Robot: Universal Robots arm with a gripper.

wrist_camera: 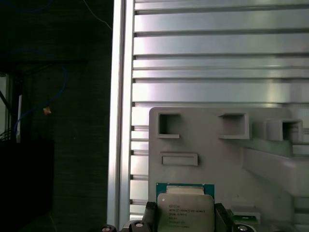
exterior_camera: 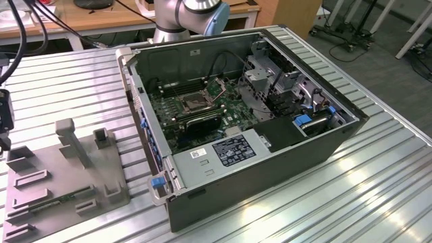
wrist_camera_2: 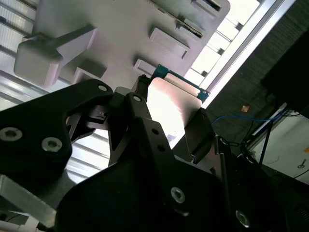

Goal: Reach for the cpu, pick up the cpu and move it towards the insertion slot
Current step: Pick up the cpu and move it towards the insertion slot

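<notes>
Gripper point(wrist_camera: 186, 216) clamped on cpu point(wrist_camera: 186, 205) over grey holder point(wrist_camera: 270, 164); insertion slot point(exterior_camera: 191, 104) inside open case point(exterior_camera: 284, 169).

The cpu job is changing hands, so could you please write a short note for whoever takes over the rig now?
The gripper is shut on the cpu.
The cpu is at the grey holder, near the table's edge; whether it is lifted clear I cannot tell.
The insertion slot sits inside the open computer case, to the exterior view's right of the holder.
Done: reach and grasp. Left: the cpu is not yet at the insertion slot.
</notes>
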